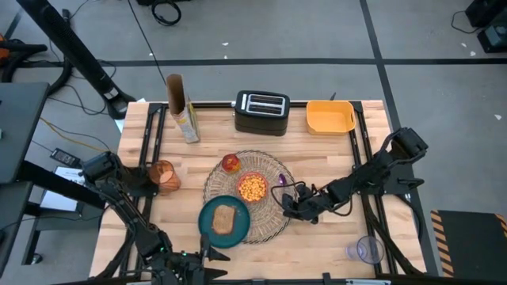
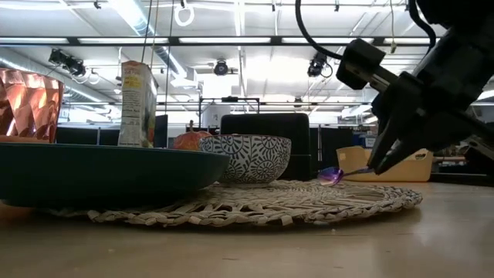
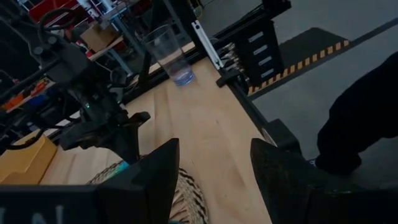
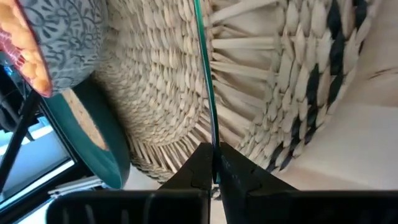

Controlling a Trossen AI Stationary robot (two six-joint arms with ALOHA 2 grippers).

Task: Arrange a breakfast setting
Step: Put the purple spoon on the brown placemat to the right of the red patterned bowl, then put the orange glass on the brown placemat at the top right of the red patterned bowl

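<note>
Up front near the desk's near edge: teal plate (image 1: 224, 220) with toast (image 1: 224, 220), on the placemat (image 1: 269, 222). Orange cup (image 1: 165, 176) off by the left edge. Left gripper (image 1: 207, 255) hung over the near edge, fingers apart, nothing in them. Bowl (image 1: 253, 188) mid-mat, apple (image 1: 231, 163) behind. Right gripper (image 1: 288, 203) pinched onto the spoon (image 1: 281, 182) at the mat's right rim.

Teal plate (image 1: 224, 220); straw placemat (image 1: 273, 226) (black flecks); bowl (image 2: 245, 157) blue-white patterned; spoon (image 2: 333, 176) seemingly purple.

table (image 1: 333, 146) | on it: placemat (image 1: 273, 224), toaster (image 1: 261, 112), bin (image 1: 329, 116), box (image 1: 184, 121)
</note>
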